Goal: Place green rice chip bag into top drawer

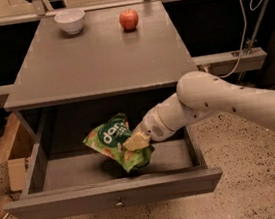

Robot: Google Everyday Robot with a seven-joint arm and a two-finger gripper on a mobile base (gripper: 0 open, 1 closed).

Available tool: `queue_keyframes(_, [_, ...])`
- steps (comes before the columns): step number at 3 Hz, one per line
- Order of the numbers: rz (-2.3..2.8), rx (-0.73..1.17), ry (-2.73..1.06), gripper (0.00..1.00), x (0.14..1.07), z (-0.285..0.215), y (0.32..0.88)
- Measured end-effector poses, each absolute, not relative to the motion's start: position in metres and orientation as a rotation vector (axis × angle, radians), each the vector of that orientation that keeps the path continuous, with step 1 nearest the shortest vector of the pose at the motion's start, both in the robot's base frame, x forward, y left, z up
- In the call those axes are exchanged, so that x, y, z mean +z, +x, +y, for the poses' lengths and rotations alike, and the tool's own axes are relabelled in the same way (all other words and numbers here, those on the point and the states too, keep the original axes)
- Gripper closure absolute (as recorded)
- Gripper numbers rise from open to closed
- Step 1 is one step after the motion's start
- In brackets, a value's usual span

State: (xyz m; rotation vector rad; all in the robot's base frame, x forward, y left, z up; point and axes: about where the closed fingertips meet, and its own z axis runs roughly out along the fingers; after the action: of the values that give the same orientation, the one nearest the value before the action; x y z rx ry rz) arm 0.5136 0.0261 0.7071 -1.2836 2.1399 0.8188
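The green rice chip bag (112, 140) is a crinkly bright-green pouch with a dark-green patch and white lettering. It hangs tilted inside the open top drawer (113, 194), just above the drawer floor. My gripper (136, 142) is shut on the bag's right edge, its pale fingers pinching the foil. The white arm reaches in from the right over the drawer's right wall. The drawer is pulled fully out, its front panel with a small round knob (119, 202) facing me.
A grey cabinet top (95, 56) carries a white bowl (70, 20) at the back left and a red apple (128, 19) at the back centre. A wooden box (13, 153) stands on the floor at the left. Cables hang at the upper right.
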Motion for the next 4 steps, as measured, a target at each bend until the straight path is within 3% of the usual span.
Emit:
queue_keyframes(1, [2.164,0.813,-1.178,1.0,0.696,0.032,0.532])
queue_keyframes(4, [2.203,0.838,-0.988,0.35,0.684,0.013,0.548])
